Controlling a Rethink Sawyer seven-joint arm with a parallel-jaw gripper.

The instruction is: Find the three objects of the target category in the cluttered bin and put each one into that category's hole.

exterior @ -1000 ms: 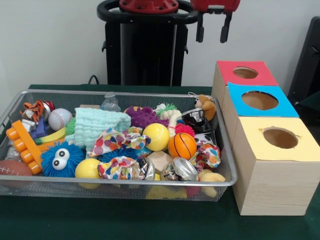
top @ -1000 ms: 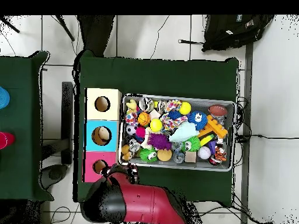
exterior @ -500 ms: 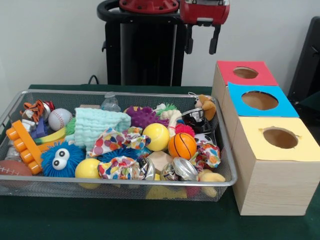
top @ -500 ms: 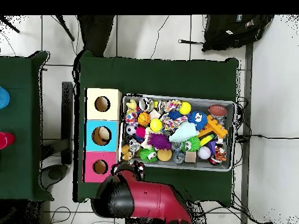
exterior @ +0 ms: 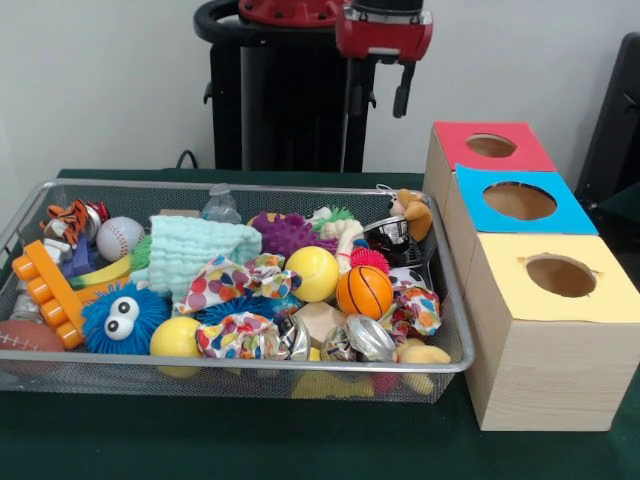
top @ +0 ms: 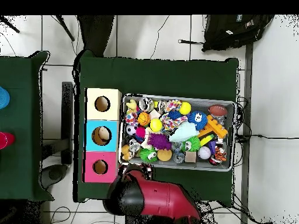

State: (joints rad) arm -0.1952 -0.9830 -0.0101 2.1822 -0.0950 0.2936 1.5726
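Claw (exterior: 378, 99): two fingers apart, holding nothing, high above the far edge of the bin.
Bin (exterior: 250, 362): wire basket on the green bench (exterior: 300, 450), full of toys.
Orange ball (exterior: 364, 291): in the bin, beside the yellow ball (exterior: 312, 273).
Boxes: red (exterior: 490, 146), blue (exterior: 519, 201) and yellow (exterior: 560, 276) holes, just beside the bin.

wire mesh bin (exterior: 452, 300) heaped with toys, three wooden boxes (exterior: 545, 330) beside it, round holes in red, blue, yellow tops

A green-clothed table (exterior: 300, 445) carries a wire bin (exterior: 240, 368) and 3 boxes (exterior: 545, 340) beside it.
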